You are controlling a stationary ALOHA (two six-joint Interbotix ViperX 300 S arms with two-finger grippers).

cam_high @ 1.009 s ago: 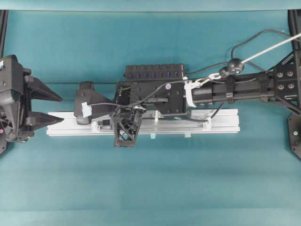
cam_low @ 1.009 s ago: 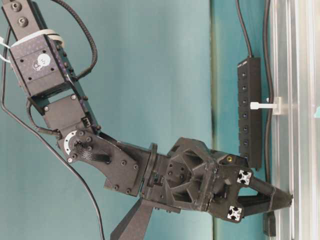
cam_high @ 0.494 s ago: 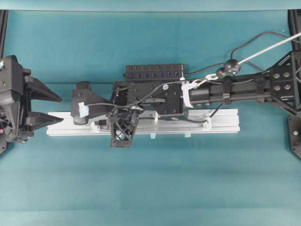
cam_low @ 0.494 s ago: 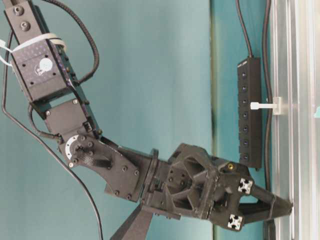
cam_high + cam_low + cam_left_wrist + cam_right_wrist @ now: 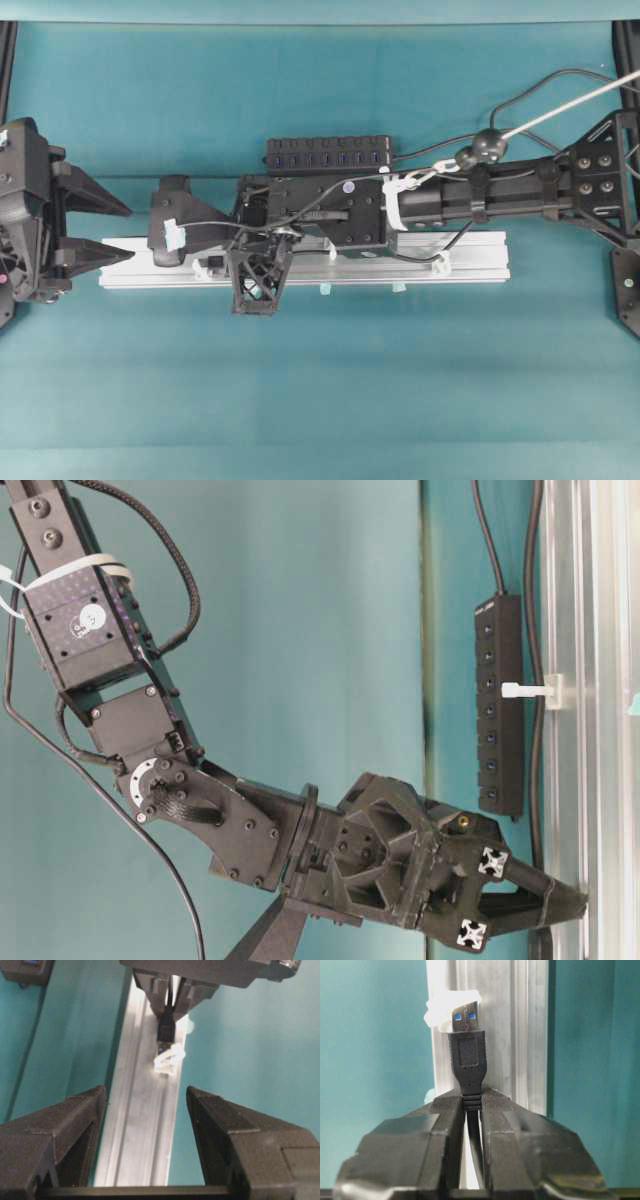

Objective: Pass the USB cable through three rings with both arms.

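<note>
As the right pincer point(image 5: 470, 1110), clamped on the plug point(image 5: 468, 1060), edged further along the rail point(image 5: 480, 262), the silver tip reached the last ring point(image 5: 451, 1007); threading nearly complete. Left pincer point(image 5: 145, 1110) stood open beyond it, waiting to receive.

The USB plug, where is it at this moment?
In the right wrist view the USB plug sticks out of the shut right gripper, its tip at a white ring on the aluminium rail.

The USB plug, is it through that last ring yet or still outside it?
Still outside: the USB plug has its silver tip at the ring, beside the loop's mouth.
</note>
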